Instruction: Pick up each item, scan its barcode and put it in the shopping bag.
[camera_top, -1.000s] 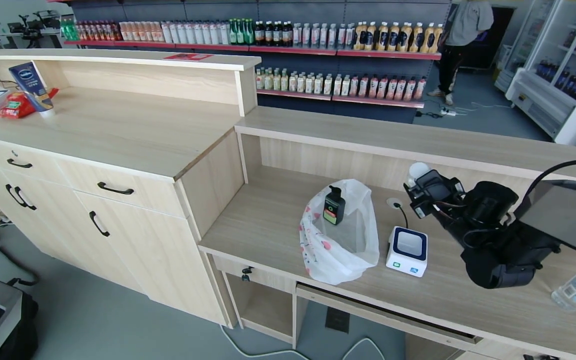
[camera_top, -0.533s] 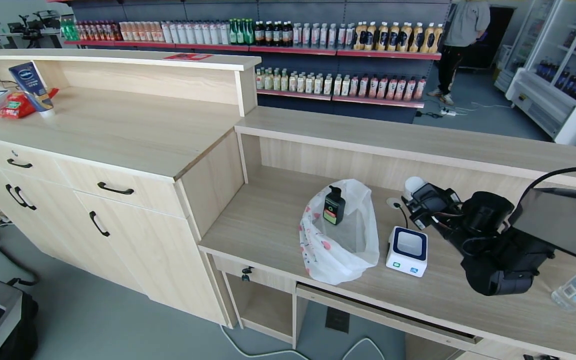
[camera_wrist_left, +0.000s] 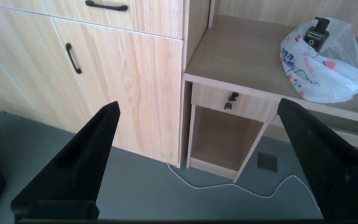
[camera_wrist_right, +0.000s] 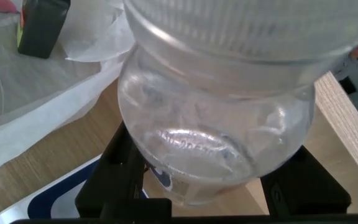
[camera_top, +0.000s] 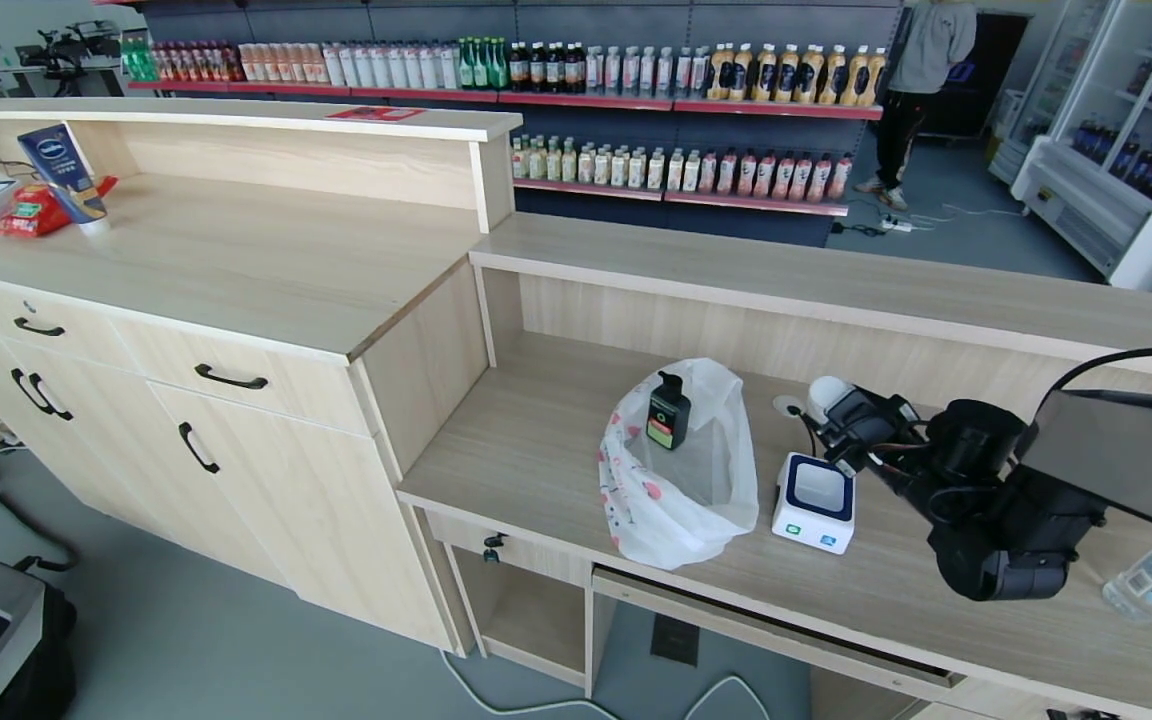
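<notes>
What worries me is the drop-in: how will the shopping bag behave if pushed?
The shopping bag looks thin and crumpled, so probably floppy and light. It may slide or fold; the dark bottle inside may anchor it.

**Q:** What stood around the shopping bag [camera_top: 676, 470]?

**A:** Just right of it sat the scanner [camera_top: 814, 502]. Above that hung the right gripper [camera_top: 844, 425], clamped on a clear bottle [camera_top: 824, 393]. Behind the bag rose the back panel [camera_top: 636, 320]. To its left stood the tall cabinet's side panel [camera_top: 426, 350].

**Q:** Where was passage free?

**A:** The bag's mouth gaped upward, with a black bottle [camera_top: 668, 412] at its far rim. Bare countertop [camera_top: 526, 440] lay between the bag and the side panel.
</notes>
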Available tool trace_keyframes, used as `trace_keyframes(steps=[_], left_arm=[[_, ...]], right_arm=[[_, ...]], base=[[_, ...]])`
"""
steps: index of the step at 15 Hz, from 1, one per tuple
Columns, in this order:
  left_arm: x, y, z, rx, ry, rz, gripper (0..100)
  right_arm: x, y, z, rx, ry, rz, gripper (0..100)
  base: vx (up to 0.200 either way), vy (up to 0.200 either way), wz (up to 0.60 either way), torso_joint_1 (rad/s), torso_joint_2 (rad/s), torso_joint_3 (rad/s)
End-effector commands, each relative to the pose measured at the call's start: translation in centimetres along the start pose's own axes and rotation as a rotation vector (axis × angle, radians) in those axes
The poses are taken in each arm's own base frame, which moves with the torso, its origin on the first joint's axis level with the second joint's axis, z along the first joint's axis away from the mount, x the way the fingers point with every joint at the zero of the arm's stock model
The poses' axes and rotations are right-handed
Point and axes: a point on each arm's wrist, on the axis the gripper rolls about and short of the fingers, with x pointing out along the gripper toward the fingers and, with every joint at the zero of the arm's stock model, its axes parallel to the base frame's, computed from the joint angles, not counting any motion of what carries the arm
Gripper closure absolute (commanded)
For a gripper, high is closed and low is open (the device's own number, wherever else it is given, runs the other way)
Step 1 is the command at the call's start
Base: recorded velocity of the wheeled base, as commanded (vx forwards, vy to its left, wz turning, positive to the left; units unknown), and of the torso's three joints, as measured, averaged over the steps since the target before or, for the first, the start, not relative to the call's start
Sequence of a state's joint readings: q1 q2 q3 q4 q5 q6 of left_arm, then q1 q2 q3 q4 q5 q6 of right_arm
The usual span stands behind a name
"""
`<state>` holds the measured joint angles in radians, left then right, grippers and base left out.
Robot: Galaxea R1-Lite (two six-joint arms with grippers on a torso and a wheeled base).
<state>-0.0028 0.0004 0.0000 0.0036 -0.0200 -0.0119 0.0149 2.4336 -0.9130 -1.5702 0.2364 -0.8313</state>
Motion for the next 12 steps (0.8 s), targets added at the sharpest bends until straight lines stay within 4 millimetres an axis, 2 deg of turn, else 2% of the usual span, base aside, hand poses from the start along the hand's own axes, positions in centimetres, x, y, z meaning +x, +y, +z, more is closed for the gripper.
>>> trace_keyframes(steps=[1, 5, 12], left_arm=[[0.01, 0.0, -0.01, 0.0, 0.002, 0.0, 0], [0.01, 0.0, 0.01, 0.0, 0.001, 0.0, 0], [0.01, 0.0, -0.01, 0.0, 0.002, 0.0, 0]], right_arm=[[0.11, 0.46, 0.12, 0.002, -0.007, 0.013, 100], [0.62, 1.28, -0.24, 0.003, -0.015, 0.028, 100], [1.08, 1.26, -0.51, 0.0, -0.07, 0.06, 100]], base=[[0.0, 0.0, 0.0, 0.0, 0.0, 0.0], [0.0, 0.0, 0.0, 0.0, 0.0, 0.0], [0.0, 0.0, 0.0, 0.0, 0.0, 0.0]])
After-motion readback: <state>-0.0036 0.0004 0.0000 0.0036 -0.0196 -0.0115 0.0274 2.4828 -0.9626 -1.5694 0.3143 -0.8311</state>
